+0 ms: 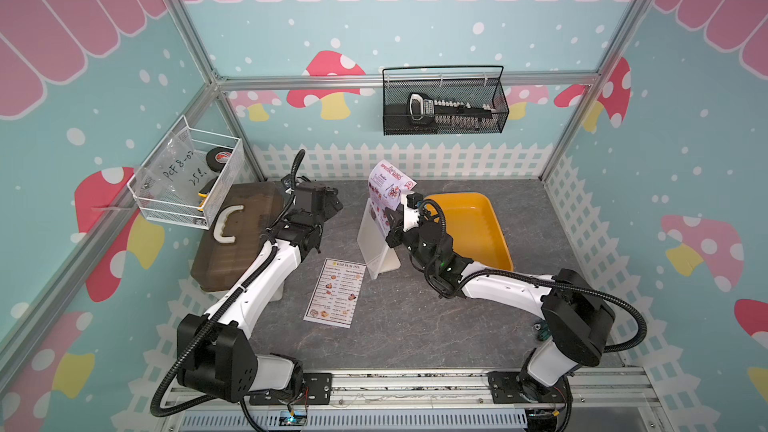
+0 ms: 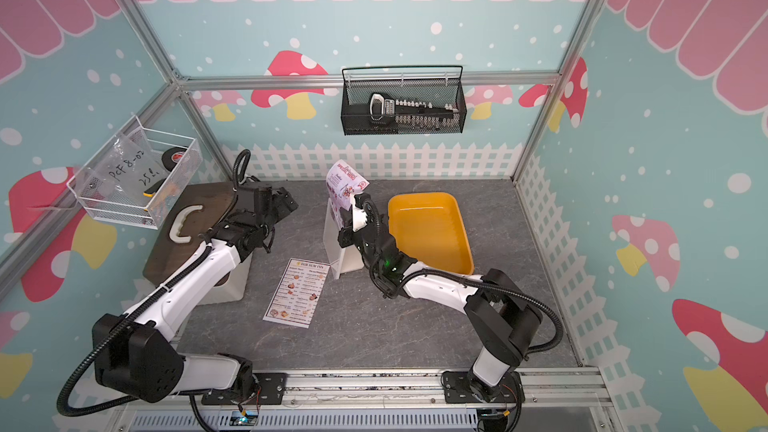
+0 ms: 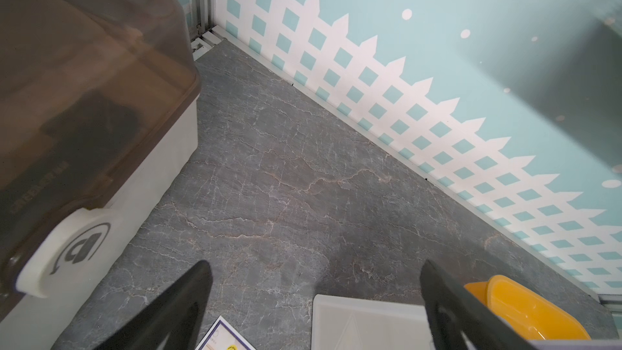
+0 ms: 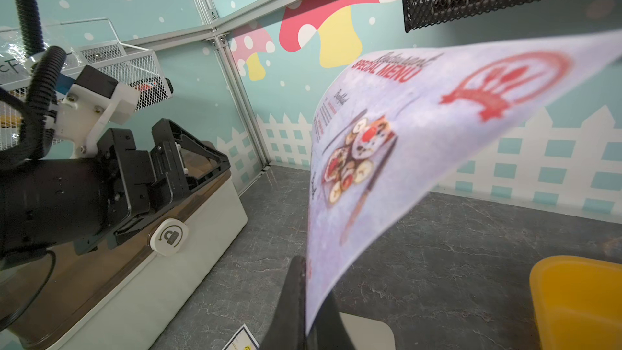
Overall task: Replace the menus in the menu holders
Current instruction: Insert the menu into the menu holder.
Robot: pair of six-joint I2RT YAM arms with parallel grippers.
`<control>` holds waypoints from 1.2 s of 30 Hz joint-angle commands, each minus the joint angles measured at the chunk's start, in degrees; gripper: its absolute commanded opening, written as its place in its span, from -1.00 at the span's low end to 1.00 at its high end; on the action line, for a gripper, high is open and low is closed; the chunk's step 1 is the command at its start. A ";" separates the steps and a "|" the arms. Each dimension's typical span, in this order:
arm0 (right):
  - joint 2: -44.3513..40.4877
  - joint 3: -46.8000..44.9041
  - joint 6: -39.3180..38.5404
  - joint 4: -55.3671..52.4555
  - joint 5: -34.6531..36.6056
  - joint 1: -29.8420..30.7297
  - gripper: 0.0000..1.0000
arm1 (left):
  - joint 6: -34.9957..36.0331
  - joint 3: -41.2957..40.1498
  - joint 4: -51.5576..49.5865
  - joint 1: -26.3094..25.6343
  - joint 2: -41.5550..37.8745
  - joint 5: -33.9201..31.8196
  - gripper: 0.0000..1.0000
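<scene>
Right tool (image 4: 308, 314) is clamped tight on the right edge of the thin white paper sheet with the red "SPECIAL MENU" title (image 1: 388, 184), and the page curls up and away from the pinch, its food photo and red seal facing the wrist camera. In both top views that sheet stands tilted over the top of the white plastic upright sign stand (image 1: 374, 243); whether its bottom edge sits inside the frame, I cannot tell. The stand is on the grey marbled tabletop (image 1: 415, 326), just beside the yellow plastic tray (image 1: 478, 234). The other white paper sheet, headed "DIM SUM INN" (image 1: 336, 292), lies flat on the tabletop with its upper corner right at the stand's foot. On the other side, the left tool (image 3: 314, 265) hovers with its fingers spread wide and nothing between them, above bare tabletop next to the white box with the smoky brown lid (image 1: 245, 230), well apart from both sheets.
</scene>
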 commanded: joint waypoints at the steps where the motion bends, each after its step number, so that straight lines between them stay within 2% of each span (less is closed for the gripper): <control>1: -0.08 -0.80 0.54 2.33 0.70 0.54 -0.90 | 0.23 1.83 0.80 0.07 0.68 -0.98 0.94; 13: 0.79 -0.88 0.81 2.16 0.52 1.23 -0.77 | 0.48 1.43 0.80 0.16 0.30 -1.33 0.94; 16: 0.74 -0.81 0.54 2.16 0.49 1.24 -0.64 | 0.49 1.45 0.84 0.25 0.24 -1.33 0.94; 20: 0.80 -0.72 0.37 1.33 0.79 1.24 -0.59 | 0.44 1.17 0.92 0.25 0.16 -1.33 0.94; 23: 0.97 -0.45 0.37 0.08 0.95 1.24 -0.61 | 0.34 0.81 1.09 0.25 0.06 -1.42 0.94; 27: 1.11 0.03 0.24 -1.49 0.98 1.24 -0.79 | 0.40 0.78 1.08 0.25 -0.03 -1.42 0.94; 36: 1.15 -0.46 -0.06 -3.04 0.36 1.32 -0.81 | 0.31 0.61 1.18 0.20 -0.13 -1.55 0.94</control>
